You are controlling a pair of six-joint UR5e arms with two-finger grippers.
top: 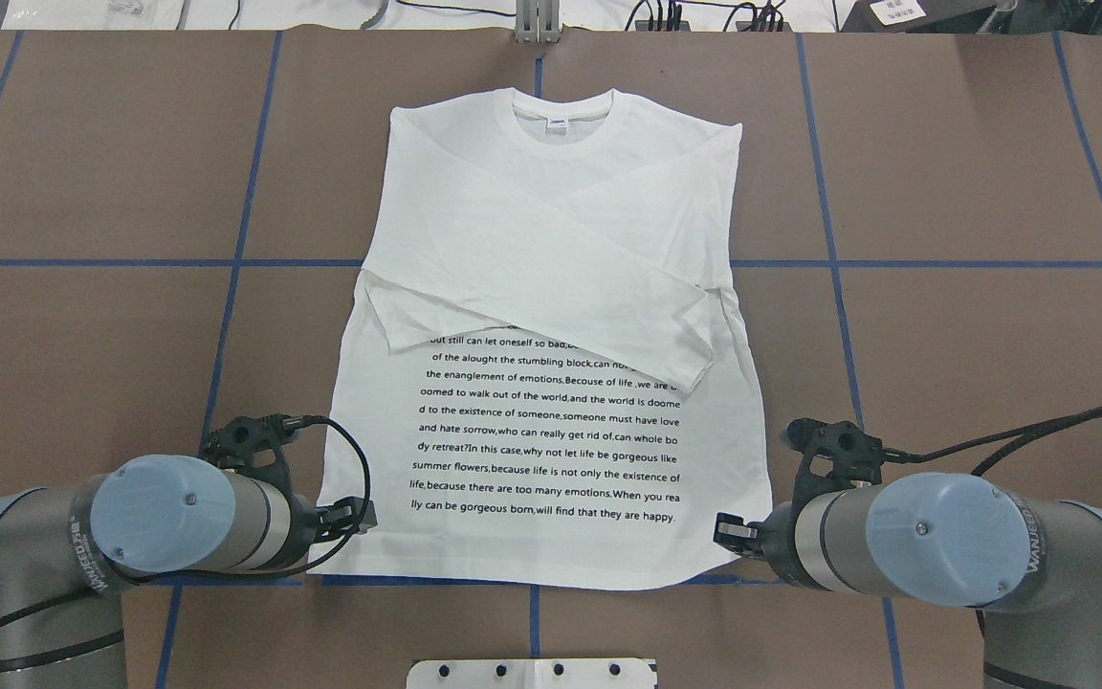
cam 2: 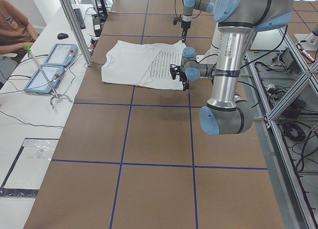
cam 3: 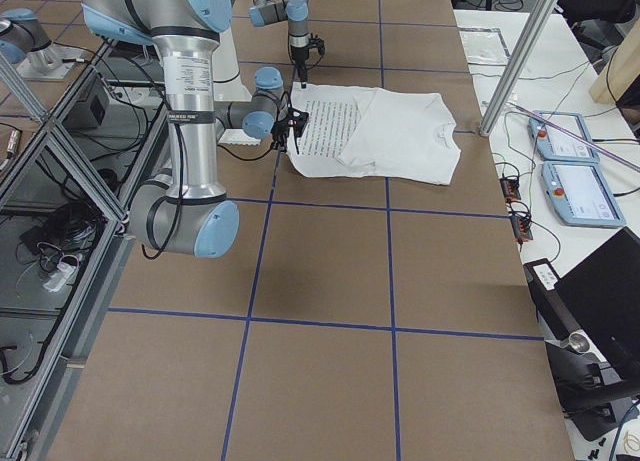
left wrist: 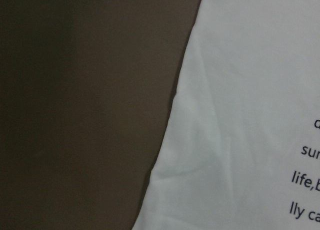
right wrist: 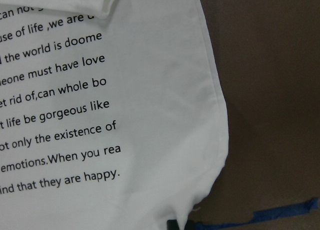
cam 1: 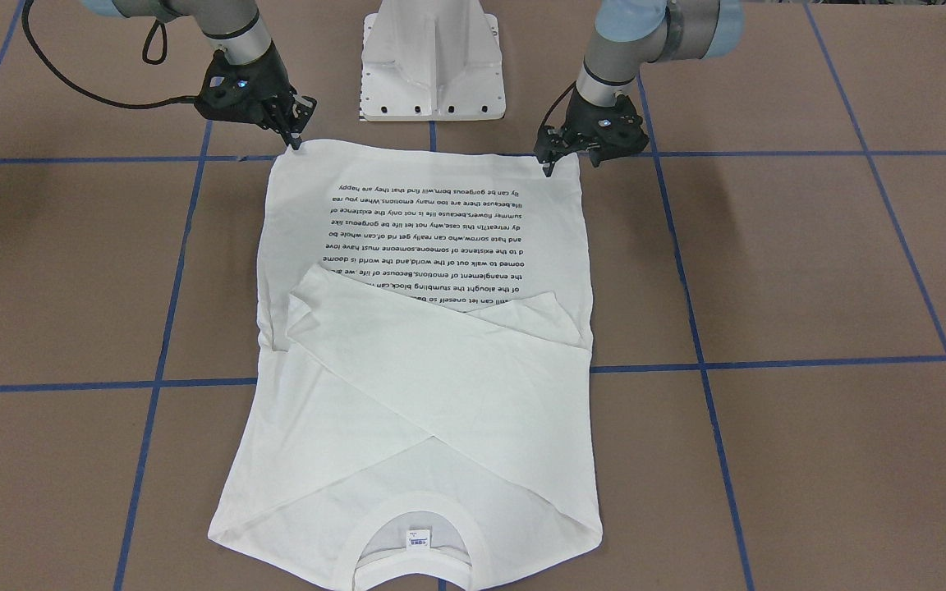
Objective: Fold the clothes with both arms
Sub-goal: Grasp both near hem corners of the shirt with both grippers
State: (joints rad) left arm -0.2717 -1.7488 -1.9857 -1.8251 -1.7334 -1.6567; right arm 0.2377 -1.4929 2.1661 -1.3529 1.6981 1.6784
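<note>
At shirt (cam 1: 440, 394) hem corners: left hand (cam 1: 548, 162), right hand (cam 1: 296, 139) touching; only the right grips.

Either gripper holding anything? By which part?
The right one holds the shirt by a hem corner, the left one nothing: the left gripper and the right gripper sit at the two hem corners of the shirt, which lies flat.

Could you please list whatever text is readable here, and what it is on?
"life,because there are too many emotions.When you rea": shirt, printed block, second-last line.
"lly can be gorgeous born,will find that they are happy.": its last line.
Eight more lines above, the top ones partly under a sleeve.
The collar label: too small to read.
On the right arm, lettering: too blurred.
</note>
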